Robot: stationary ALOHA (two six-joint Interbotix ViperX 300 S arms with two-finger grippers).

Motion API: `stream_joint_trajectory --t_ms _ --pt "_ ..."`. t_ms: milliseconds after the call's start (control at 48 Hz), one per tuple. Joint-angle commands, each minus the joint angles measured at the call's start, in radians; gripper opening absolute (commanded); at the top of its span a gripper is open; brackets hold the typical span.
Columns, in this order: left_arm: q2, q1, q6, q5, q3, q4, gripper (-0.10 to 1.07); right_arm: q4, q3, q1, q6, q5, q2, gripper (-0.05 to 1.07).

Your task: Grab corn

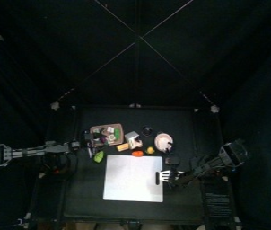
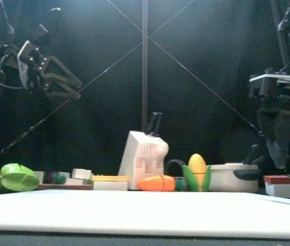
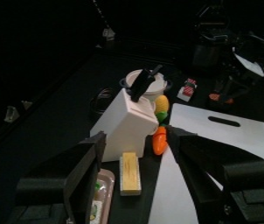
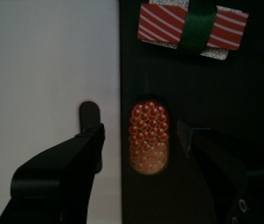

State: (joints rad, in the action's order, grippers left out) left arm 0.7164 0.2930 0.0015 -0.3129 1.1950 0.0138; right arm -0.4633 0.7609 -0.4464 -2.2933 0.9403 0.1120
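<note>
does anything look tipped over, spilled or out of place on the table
Nothing stands out. The corn stands upright beside the carrot and white carton; nothing looks spilled. The open right gripper hangs over an orange bead-covered piece, not the corn.

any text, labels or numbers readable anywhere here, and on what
None readable in any view.
The white carton shows no legible print.
The red striped box has stripes and a green band only, no words.
The corn and white board are unmarked.

White cutting board (image 1: 135,178), milk carton (image 2: 142,159), green pepper (image 2: 18,177) — red-striped block (image 4: 193,25), salmon-roe sushi (image 4: 149,136)
</note>
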Motion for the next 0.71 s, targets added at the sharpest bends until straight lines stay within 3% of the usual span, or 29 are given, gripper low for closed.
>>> stream_joint_trajectory --t_ms 0,250,500,688 --pt "-0.002 -0.002 0.003 -0.008 -0.012 0.002 0.92 -0.029 -0.017 -0.008 0.003 0.011 0.058 0.97" --pt "-0.002 -0.011 0.005 0.000 -0.012 0.000 0.92 -0.130 -0.003 -0.008 0.005 0.014 0.143 0.97" --pt "-0.002 -0.009 0.005 0.014 -0.012 -0.002 0.92 -0.308 -0.003 -0.002 0.009 -0.009 0.170 0.97" --pt "-0.002 -0.009 0.005 0.018 -0.012 0.002 0.92 -0.301 -0.017 0.031 0.126 -0.061 0.212 0.97"
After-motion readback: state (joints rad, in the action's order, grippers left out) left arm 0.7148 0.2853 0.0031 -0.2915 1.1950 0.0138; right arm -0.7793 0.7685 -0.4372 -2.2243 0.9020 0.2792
